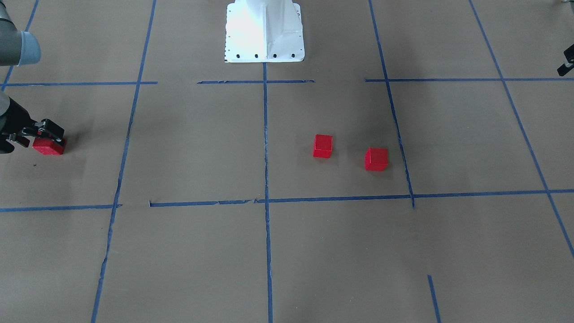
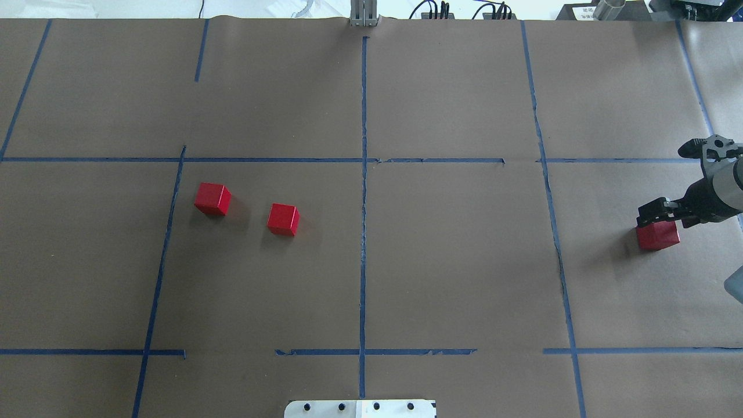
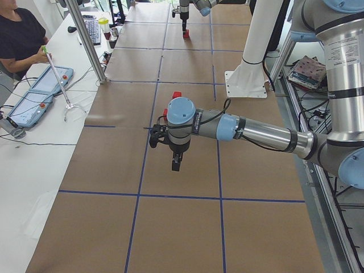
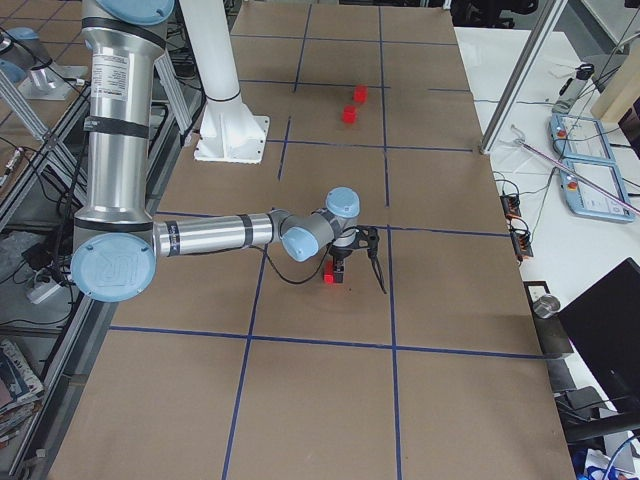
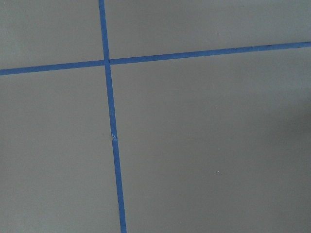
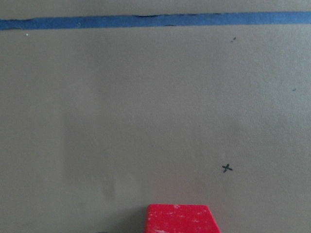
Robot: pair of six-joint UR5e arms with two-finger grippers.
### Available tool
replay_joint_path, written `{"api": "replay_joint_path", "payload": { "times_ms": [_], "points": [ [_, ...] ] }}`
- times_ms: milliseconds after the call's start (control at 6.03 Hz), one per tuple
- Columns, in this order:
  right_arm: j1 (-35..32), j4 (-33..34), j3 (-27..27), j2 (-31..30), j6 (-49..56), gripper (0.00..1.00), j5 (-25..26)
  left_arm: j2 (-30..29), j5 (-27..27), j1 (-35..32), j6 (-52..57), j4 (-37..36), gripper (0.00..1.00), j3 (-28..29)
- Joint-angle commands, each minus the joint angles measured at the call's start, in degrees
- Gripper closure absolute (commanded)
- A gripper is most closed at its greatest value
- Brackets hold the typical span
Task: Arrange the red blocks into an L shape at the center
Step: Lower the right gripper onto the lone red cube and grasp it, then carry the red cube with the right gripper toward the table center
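Right gripper (image 1: 48, 133) over one block (image 1: 48, 146), left gripper (image 3: 175, 161) aloft; the left grips nothing, but we cannot tell the right's grip. Second block (image 1: 323, 146) and third block (image 1: 376, 159) lie apart, left of centre (image 1: 251, 148).

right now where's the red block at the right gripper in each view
front-facing: red block, far left
overhead: block, far right
exterior left: block, top, far end
exterior right: block, centre
left wrist: not in it
right wrist: block, bottom edge
shared landmark: white base plate, in all four exterior views

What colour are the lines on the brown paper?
The tape lines are blue; clearest in overhead exterior view.
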State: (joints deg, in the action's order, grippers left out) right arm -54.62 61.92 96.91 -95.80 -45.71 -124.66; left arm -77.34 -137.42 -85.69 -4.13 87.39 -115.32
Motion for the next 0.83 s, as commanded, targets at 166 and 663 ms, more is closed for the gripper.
{"api": "replay_joint_path", "payload": {
  "times_ms": [166, 663],
  "points": [
    [1.1, 0.0, -0.6, 0.0, 0.2, 0.97, -0.4, 0.0, 0.0, 0.0, -0.1, 0.0, 0.00, -0.1],
    [4.2, 5.5, 10.3, 9.1, -2.6, 1.00, -0.8, -0.7, 0.0, 0.1, -0.1, 0.0, 0.00, -0.1]
  ]
}}
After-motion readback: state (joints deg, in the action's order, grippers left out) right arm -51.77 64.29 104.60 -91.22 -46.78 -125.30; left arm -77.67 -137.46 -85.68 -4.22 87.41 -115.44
